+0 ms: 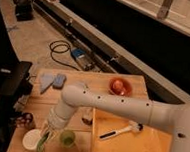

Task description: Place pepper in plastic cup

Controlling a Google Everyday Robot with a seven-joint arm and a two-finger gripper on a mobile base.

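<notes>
My gripper (48, 130) hangs low over the front left of the wooden table (103, 79), at the end of the white arm that reaches in from the right. It is shut on the pepper (43, 142), a slim green shape dangling below the fingers. The pepper hangs between the white cup (30, 138) on its left and the small light-green plastic cup (68, 137) on its right, nearer the white cup's rim. The plastic cup stands upright, a little to the right of the gripper.
A red bowl (120, 87) with something orange in it sits at the back right. A yellow tray (132, 149) holding a black-and-white brush (119, 131) fills the front right. A blue cloth and sponge (53, 80) lie at the back left. Cables run across the floor behind.
</notes>
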